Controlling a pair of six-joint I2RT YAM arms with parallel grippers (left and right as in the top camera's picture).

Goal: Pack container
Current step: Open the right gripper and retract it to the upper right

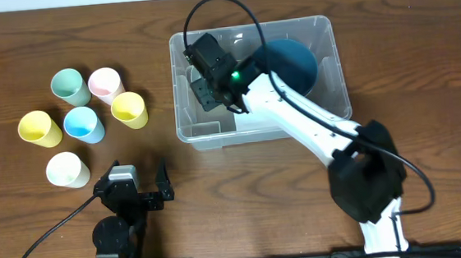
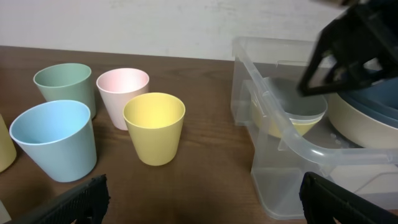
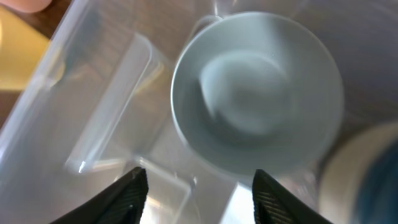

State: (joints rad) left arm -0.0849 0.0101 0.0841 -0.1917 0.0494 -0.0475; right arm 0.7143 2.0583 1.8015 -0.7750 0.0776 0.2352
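Hovering inside the container (image 1: 206, 136), at its left end, our right jaws stand part open and empty, directly above a pale grey bowl (image 3: 255, 93). The container's long axis runs across the worktop (image 1: 419, 15). Our left jaws gape wide, holding nothing, nearer the six cups (image 1: 83, 124) lying leftward.

The container (image 1: 202, 135) is clear, glossy moulded plastic. The table (image 1: 423, 56) is dark wood with visible grain. At nine o'clock of it, the pastel cups (image 2: 154, 127) look smooth, matt plastic. The pale bowl (image 3: 258, 93) inside shows a soft sheen.
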